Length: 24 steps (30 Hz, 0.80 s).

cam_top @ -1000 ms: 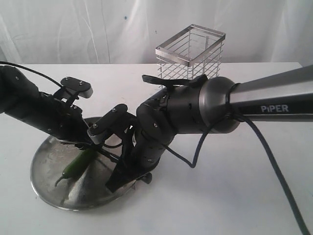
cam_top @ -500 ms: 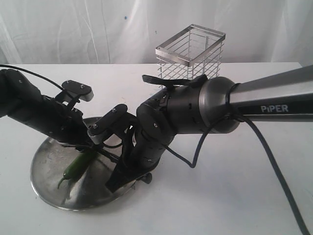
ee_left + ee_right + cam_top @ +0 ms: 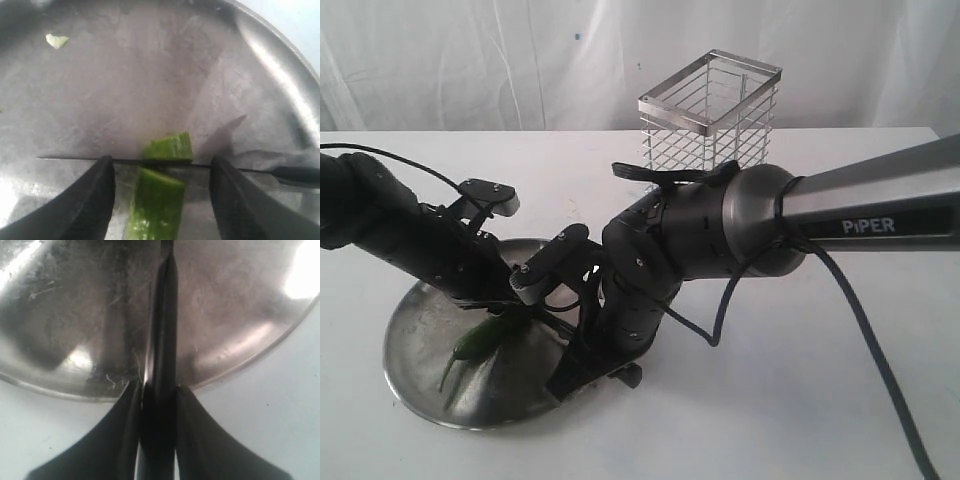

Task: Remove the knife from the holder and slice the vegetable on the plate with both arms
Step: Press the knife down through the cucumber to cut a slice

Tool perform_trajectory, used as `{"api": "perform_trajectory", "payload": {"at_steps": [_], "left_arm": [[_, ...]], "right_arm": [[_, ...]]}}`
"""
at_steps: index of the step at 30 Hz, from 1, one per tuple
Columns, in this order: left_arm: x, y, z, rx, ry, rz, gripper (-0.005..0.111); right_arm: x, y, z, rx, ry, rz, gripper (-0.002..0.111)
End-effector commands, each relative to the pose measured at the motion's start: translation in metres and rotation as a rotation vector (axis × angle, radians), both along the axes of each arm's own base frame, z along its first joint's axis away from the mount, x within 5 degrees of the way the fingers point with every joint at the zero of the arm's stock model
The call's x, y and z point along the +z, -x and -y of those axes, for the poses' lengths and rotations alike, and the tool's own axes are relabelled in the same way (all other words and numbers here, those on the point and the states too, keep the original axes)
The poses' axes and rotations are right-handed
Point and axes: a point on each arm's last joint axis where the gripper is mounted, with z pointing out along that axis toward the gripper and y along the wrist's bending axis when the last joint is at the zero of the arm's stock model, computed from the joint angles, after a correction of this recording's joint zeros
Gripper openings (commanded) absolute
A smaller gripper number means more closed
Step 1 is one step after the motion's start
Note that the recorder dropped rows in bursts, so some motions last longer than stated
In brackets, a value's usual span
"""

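Vegetable [image 3: 154,210] lies on the plate [image 3: 270,60], knife [image 3: 150,162] across it.

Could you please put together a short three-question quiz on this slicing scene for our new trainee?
1. True or false: the knife is in the holder.
2. Which end effector grips the knife? A) left B) right C) neither
3. Fill in: in the left wrist view, the blade lies across the vegetable with a cut-off ____ just beyond it.

Key
1. False: the right end effector holds it over the plate.
2. B; the left end effector straddles the vegetable with its fingers apart.
3. piece
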Motion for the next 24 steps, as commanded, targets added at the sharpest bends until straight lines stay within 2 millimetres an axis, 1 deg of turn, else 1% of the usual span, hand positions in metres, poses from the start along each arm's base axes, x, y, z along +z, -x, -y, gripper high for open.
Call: {"api": "perform_trajectory", "payload": {"at_steps": [1,3,6,8,10,13,16,21,24], "left_arm": [[0.007,0.008,-0.010,-0.042,-0.052,0.030,0.059],[0.025,0.008,-0.017,-0.021,-0.042,0.077,0.059],[0.044,0.009,-0.031,0.026,-0.028,0.122,0.059],[0.052,0.010,-0.039,0.060,-0.015,0.127,0.059],[0.057,0.012,-0.044,0.066,-0.005,0.123,0.059],[0.056,0.014,-0.042,0.059,0.009,0.097,0.059],[0.056,0.015,-0.041,0.057,0.018,0.078,0.059],[0.056,0.016,-0.041,0.052,0.022,0.070,0.059],[0.056,0.016,-0.041,0.053,0.022,0.069,0.059]], "right_arm": [[0.011,0.005,0.001,0.024,0.019,-0.012,0.000],[0.010,0.006,0.002,0.023,0.032,-0.024,0.000],[0.012,0.007,0.005,0.007,0.049,-0.038,0.000],[0.013,0.007,0.007,-0.005,0.068,-0.034,0.000],[0.013,0.006,0.009,-0.019,0.092,-0.022,0.000],[0.013,0.004,0.012,-0.035,0.115,-0.005,0.000],[0.014,0.003,0.012,-0.060,0.103,-0.001,0.000],[0.030,0.003,0.011,-0.086,0.036,0.041,0.000],[0.036,0.005,0.011,-0.096,0.014,0.037,0.000]]}}
